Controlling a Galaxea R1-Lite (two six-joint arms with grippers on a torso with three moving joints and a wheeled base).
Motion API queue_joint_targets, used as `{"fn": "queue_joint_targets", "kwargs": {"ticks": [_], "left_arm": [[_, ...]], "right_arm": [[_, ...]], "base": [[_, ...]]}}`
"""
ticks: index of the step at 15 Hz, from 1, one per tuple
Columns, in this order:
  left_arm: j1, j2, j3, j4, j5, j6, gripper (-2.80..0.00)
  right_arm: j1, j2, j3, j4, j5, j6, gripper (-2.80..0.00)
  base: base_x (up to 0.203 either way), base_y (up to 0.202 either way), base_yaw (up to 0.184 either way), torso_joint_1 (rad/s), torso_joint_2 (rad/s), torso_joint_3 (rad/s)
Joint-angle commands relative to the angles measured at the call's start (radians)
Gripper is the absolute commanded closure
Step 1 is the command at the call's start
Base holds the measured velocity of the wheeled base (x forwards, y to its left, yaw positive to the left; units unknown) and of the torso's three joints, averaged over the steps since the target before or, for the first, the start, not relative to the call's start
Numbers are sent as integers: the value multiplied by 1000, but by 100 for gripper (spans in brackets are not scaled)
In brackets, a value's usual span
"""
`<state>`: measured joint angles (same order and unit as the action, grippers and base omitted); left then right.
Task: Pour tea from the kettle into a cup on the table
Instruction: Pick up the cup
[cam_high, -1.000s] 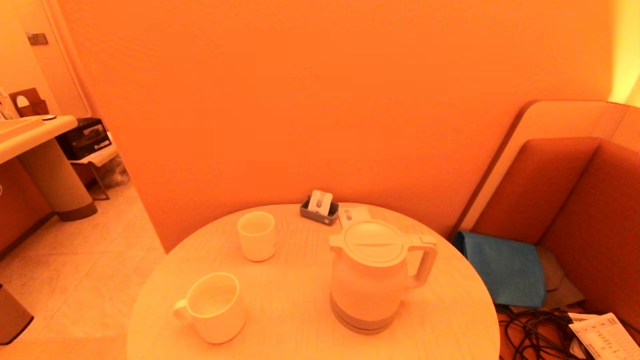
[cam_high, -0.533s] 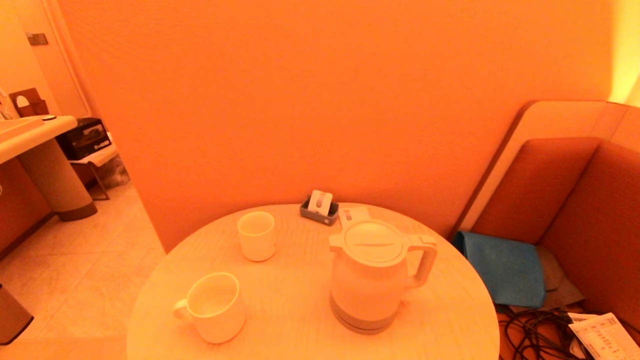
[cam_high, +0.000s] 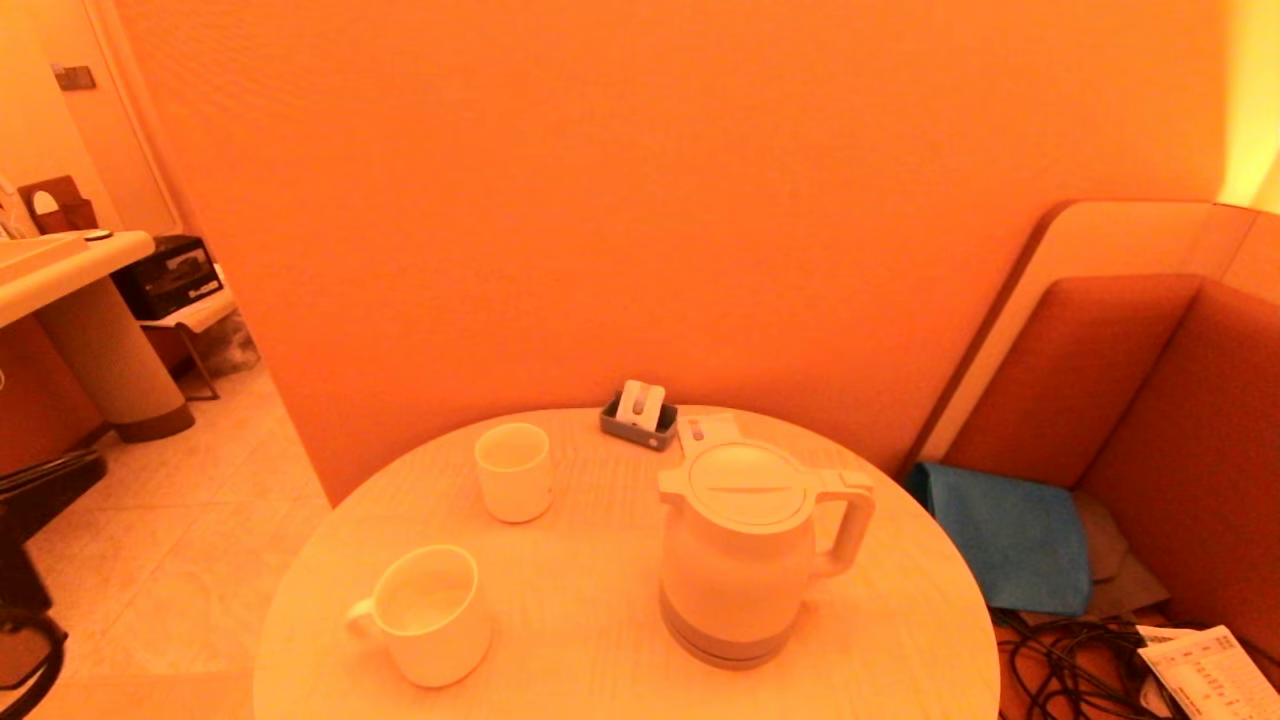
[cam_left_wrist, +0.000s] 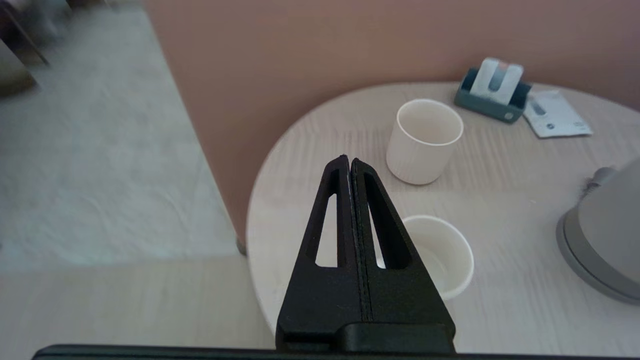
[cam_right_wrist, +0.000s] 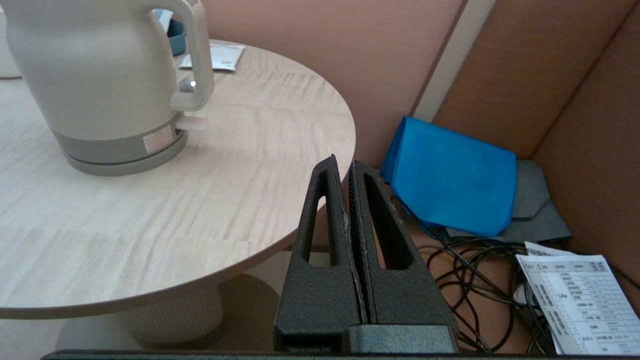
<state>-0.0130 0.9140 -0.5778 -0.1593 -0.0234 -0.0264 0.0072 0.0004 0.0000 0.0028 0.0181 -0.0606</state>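
The white kettle stands upright on the right half of the round pale-wood table, its loop handle pointing right. The small handleless cup stands empty at the back left of the table. My left gripper is shut on nothing and hovers off the table's left edge, short of the cup. My right gripper is shut and empty, raised near the table's right edge, well back from the kettle and its handle. In the head view only a dark part of the left arm shows.
A wider white mug with a side handle sits near the table's front left. A grey card holder and a sachet lie at the back edge. Right of the table, a blue cloth, black cables and a printed sheet lie on the bench.
A dark part of my left arm has come into the head view at the far left edge. Kettle, cup and mug have not moved.
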Motion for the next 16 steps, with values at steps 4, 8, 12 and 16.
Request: {"fn": "queue_joint_targets", "kwargs": {"ticks": [4, 8, 12, 16], "left_arm": [[-7, 381, 4, -80, -69, -36, 0], [-7, 417, 210, -326, -94, -17, 0], [16, 475, 389, -520, -110, 4, 0], [39, 534, 436, -520, -110, 2, 0]], "right_arm": [[0, 0, 0, 0, 0, -1, 0], [0, 0, 0, 0, 0, -1, 0], [0, 0, 0, 0, 0, -1, 0], [0, 0, 0, 0, 0, -1, 0]], "base": [[0, 0, 0, 0, 0, 0], [0, 0, 0, 0, 0, 0], [0, 0, 0, 0, 0, 0], [0, 0, 0, 0, 0, 0]]}}
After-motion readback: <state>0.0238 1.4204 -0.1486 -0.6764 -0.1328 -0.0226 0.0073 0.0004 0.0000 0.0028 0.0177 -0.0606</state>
